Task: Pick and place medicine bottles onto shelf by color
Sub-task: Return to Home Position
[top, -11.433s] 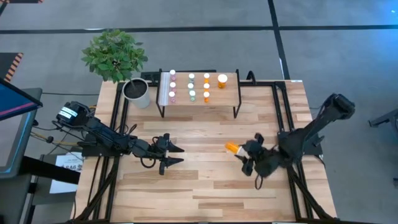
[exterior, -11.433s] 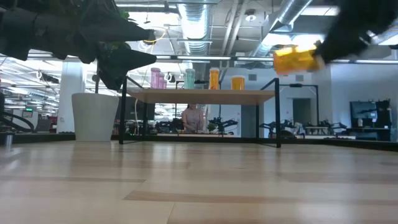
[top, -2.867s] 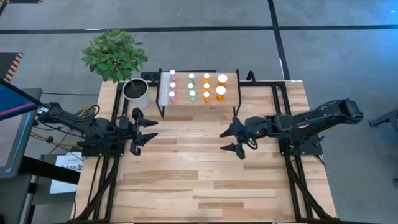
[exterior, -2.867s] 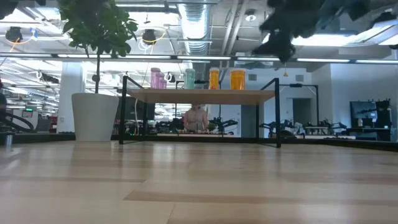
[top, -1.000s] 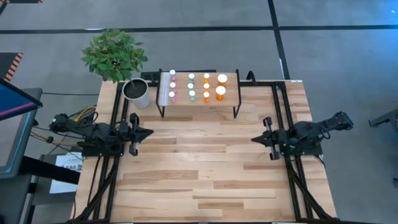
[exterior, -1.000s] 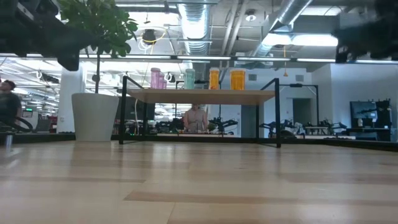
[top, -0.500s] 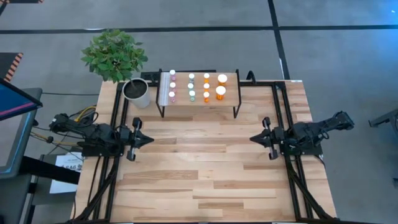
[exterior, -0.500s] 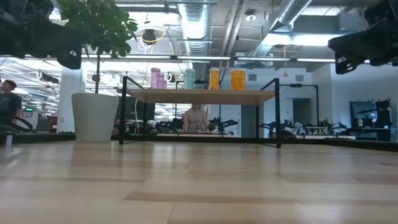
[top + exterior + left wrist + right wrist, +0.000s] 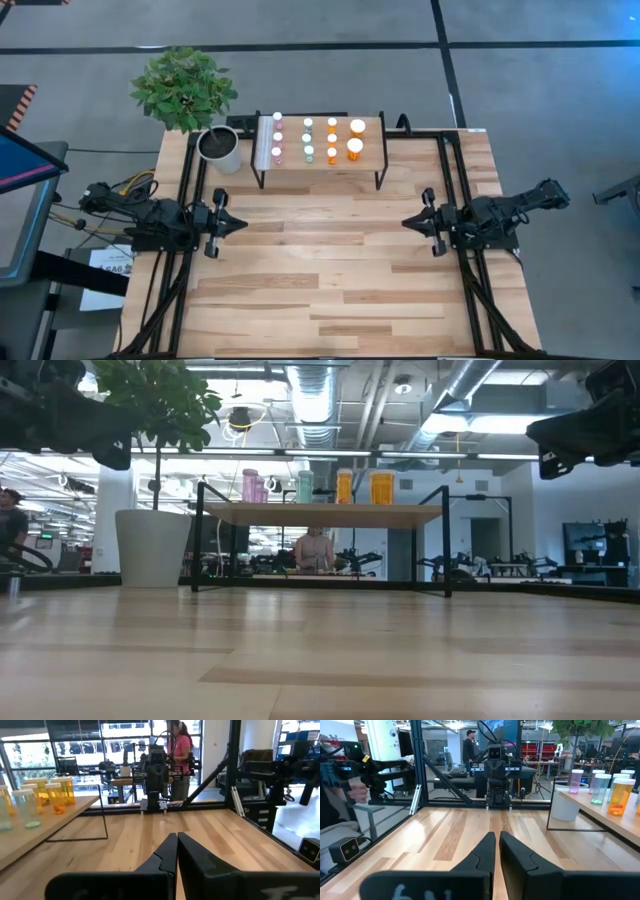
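The left gripper and the right gripper hang well apart, tips facing each other, the left with its fingers pressed together on nothing, the right slightly open and empty. Between them and off to one side, the small light-wood shelf on black legs carries the white-capped pink, teal and orange medicine bottles, lined up by colour.

The light-wood surface stretches between the left fingers and the right fingers. Off to one side of both, the shelf stands on it, carrying medicine bottles in pink, teal and orange rows. Its two big orange bottles stand nearest the right fingers. A plant pot stands just beside the shelf, toward the left fingers.
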{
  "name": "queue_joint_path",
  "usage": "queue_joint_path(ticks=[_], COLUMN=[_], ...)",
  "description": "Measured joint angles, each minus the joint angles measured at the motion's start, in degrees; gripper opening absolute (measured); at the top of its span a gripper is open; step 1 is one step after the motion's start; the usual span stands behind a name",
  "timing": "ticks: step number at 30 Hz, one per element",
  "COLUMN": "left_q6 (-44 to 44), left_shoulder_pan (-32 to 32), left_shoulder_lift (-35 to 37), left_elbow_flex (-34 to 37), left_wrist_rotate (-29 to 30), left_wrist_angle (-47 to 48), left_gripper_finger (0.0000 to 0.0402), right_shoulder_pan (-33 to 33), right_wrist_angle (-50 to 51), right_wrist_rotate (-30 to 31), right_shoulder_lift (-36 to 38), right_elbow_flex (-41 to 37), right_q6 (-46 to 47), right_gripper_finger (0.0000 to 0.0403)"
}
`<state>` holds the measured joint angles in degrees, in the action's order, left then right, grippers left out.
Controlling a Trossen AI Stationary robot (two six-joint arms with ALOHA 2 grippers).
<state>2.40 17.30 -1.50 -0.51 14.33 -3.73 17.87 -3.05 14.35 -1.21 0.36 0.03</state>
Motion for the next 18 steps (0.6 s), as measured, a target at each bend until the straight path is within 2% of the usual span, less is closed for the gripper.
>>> queue_joint_path(ticks=[10,18], left_q6=[-5.0,-5.1], left_shoulder_pan=[0.0,0.0], left_shoulder_lift=[0.0,0.0], left_elbow_flex=[0.0,0.0], left_wrist_rotate=[0.0,0.0], left_wrist_angle=[0.0,0.0], left_gripper_finger=[0.0,0.0], right_shoulder_pan=[0.0,0.0], right_wrist_angle=[0.0,0.0], right_wrist_rotate=[0.1,0.1], right_shoulder_lift=[0.0,0.0], right_elbow_flex=[0.0,0.0], right_q6=[0.0,0.0], right_gripper_finger=[0.0051,0.0051])
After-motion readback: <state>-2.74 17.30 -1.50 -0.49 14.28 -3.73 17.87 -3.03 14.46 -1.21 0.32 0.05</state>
